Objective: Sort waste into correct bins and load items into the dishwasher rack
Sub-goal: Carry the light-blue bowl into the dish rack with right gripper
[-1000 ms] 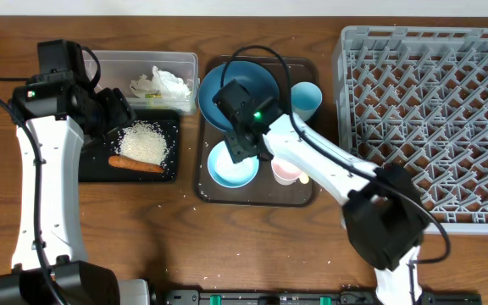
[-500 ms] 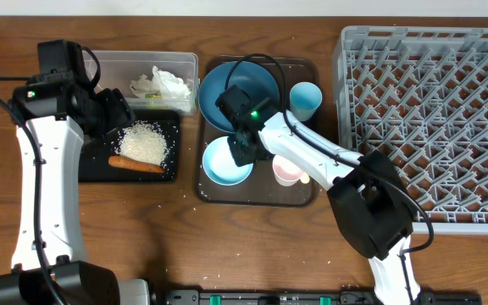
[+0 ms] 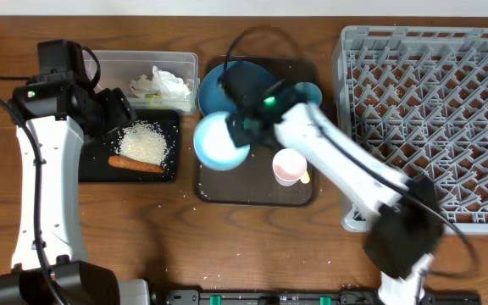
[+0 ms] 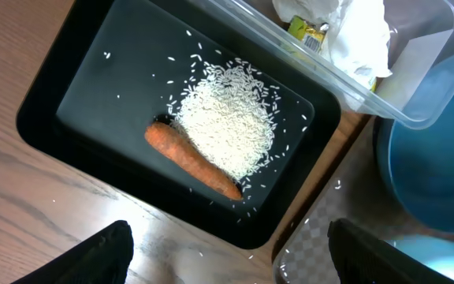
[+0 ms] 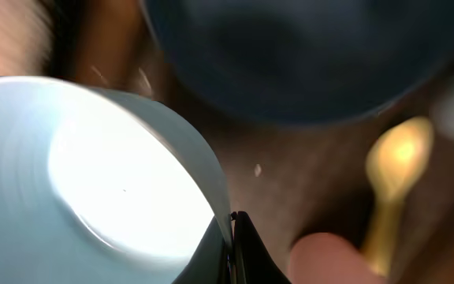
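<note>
Pinches the rim of the white bowl in the right gripper, jaws closed on the thin wall, with the bowl apparently raised over the left edge of the brown serving tray. Sits well apart from the dishwasher rack, off to the right beyond the pink cup, so probably needs a long carry rightward across the tray, a job for the right arm alone. Hangs the left gripper spread and empty over the black tray, far on the wrong side to help.
</note>
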Robot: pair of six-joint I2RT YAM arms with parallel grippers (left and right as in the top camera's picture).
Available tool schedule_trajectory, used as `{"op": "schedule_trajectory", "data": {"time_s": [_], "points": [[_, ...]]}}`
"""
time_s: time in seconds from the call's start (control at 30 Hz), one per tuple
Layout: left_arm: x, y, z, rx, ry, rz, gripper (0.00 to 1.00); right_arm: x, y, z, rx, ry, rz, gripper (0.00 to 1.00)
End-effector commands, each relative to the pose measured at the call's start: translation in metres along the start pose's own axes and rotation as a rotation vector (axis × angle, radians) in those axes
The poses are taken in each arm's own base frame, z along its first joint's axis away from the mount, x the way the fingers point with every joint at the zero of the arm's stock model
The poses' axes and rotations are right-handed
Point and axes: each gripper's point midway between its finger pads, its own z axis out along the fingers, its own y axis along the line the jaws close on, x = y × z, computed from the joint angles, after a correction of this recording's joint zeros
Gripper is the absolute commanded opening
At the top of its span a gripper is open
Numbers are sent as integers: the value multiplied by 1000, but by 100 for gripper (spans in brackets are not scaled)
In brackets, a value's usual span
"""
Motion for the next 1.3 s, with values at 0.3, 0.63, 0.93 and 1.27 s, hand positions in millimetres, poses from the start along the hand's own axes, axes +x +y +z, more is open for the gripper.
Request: {"op": "schedule_trajectory", "data": {"time_s": [0.3,0.63,0.93,1.27], "points": [[4,4,5,-17,15,3,92,-63,-232,-184,789,-496,349,1],[4,4,5,-17,15,2,93,-93,-337,-201,1116,-614,444,1],[4,4,5,-17,15,2,93,-116,-381,-165,1450,-418,203,1],[4,4,5,-17,15,2,94,-97,-410,-97,1541,-156,83,1]]}}
